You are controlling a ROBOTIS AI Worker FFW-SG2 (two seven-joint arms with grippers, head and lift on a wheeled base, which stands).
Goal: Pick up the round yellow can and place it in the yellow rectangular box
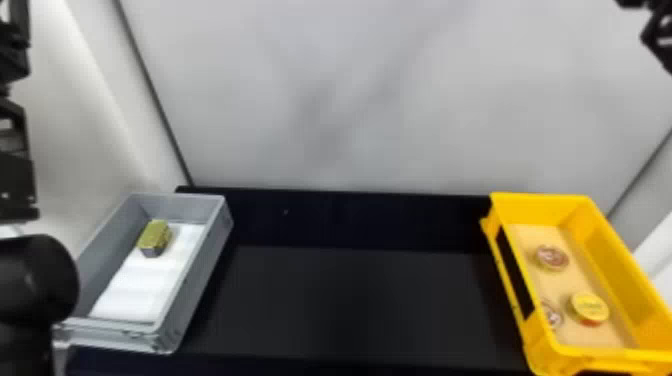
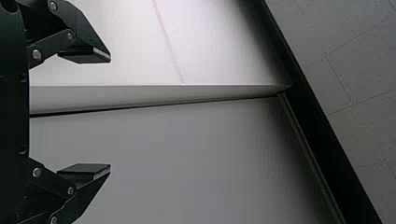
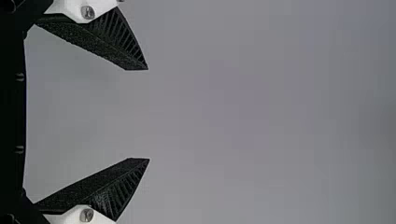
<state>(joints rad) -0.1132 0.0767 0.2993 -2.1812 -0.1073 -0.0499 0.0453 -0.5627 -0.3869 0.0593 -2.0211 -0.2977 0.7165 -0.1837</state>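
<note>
Left hand [image 1: 14, 50], right hand [image 1: 660, 36] spread wide; grey bin [image 1: 191, 280] holds gold block [image 1: 154, 238]; yellow box [image 1: 540, 208]: yellow can [image 1: 590, 306], two tins [image 1: 552, 257].

In the head view, the yellow rectangular box [image 1: 540, 206] at four o'clock looks like smooth plastic, as does the grey box [image 1: 201, 280] at eight. The tabletop [image 1: 350, 300] at six is matt, the wall [image 1: 340, 75] at twelve smooth. At two, the right gripper [image 1: 661, 34] has grainy, rough fingers [image 3: 95, 44].
</note>
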